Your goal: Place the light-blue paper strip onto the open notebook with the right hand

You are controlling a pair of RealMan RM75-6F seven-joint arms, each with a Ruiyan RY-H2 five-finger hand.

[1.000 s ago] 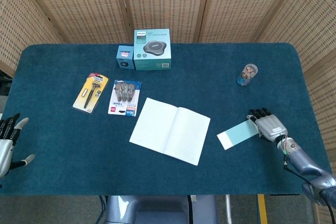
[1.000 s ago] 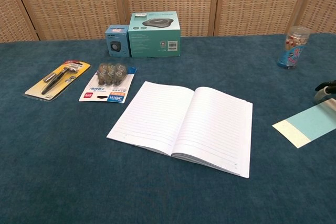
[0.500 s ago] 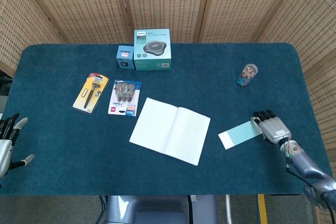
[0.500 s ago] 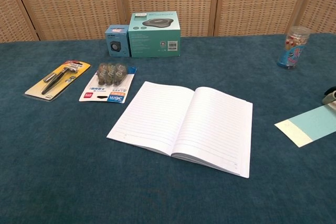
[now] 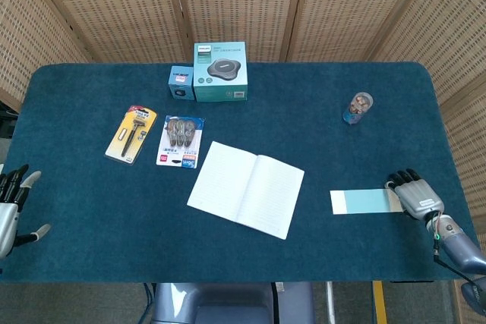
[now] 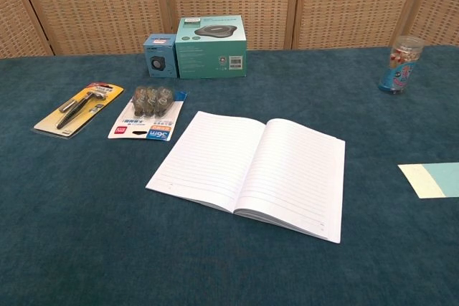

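The light-blue paper strip (image 5: 364,202) with a cream left end lies flat on the blue cloth, to the right of the open notebook (image 5: 245,189) and apart from it. My right hand (image 5: 414,196) is at the strip's right end, its fingers lying over that end and gripping it. In the chest view the strip's cream end (image 6: 430,179) and part of its light-blue section show at the right edge, with the notebook (image 6: 251,170) in the middle and the right hand out of frame. My left hand (image 5: 11,210) hangs off the table's left edge, fingers apart, holding nothing.
A teal product box (image 5: 220,72) and a small blue box (image 5: 181,82) stand at the back. A razor pack (image 5: 131,135) and a correction-tape pack (image 5: 181,142) lie left of the notebook. A small jar (image 5: 358,108) stands at the back right.
My right hand has drawn back to the right, toward the table's edge, and the strip has slid with it, turning from slanted to level and moving further from the notebook.
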